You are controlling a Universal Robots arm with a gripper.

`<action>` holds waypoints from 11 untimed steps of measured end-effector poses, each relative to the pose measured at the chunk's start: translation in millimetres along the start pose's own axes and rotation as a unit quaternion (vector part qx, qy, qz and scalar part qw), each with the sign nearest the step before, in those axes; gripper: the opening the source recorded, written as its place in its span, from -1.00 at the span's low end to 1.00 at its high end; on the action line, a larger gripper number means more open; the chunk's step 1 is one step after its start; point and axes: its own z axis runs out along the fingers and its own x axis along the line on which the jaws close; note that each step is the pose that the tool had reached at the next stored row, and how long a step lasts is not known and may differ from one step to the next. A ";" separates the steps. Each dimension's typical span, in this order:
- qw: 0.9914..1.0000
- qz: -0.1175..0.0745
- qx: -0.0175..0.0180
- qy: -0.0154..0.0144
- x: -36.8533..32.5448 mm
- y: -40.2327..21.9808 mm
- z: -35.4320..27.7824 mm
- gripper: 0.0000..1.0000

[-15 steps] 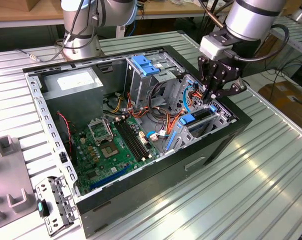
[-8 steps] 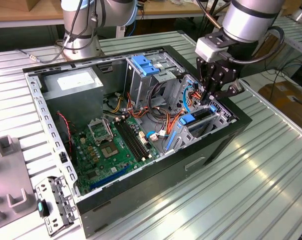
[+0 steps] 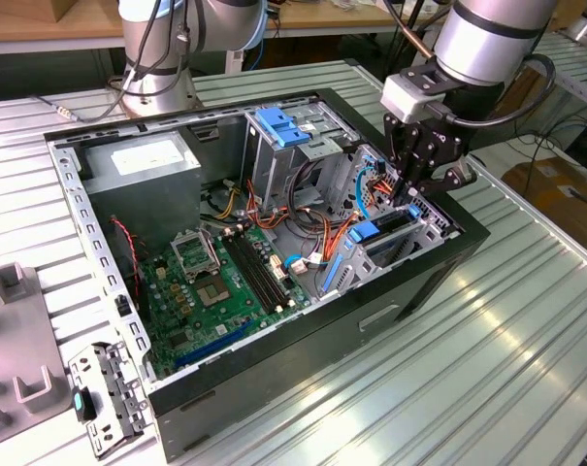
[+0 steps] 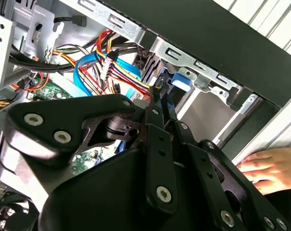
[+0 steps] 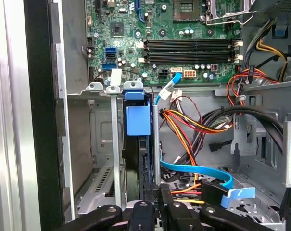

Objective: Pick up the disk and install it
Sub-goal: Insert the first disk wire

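The disk (image 5: 138, 120) stands on edge in the drive bay at the front corner of the open computer case (image 3: 419, 282) on the tabletop (image 3: 526, 369). The gripper (image 3: 409, 194) sits directly above it, jaws apparently clenched on the power cable's plug beside it. A hand (image 4: 272, 168) rests beside the case.

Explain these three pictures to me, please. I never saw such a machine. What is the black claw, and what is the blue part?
A robot arm works on an opened computer case lying on a metal table. The exterior view looks from off the arm; both wrist views come from cameras riding on the arm. The black claw is the arm's gripper, shut on the power cable's plug beside the disk, a hard drive in a blue carrier standing on edge in a slot of the drive bay. Coloured cables lie beside it. In the second wrist view, a person's hand rests outside the case.
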 end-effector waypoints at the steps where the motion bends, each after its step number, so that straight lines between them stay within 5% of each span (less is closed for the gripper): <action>1: 1.000 0.000 0.000 0.000 0.0 0.0 0.0 -0.66; 7: 1.000 0.000 0.000 0.000 0.2 0.9 0.0 -0.66; 11: 1.000 0.000 0.000 0.000 0.6 9.5 0.0 -0.66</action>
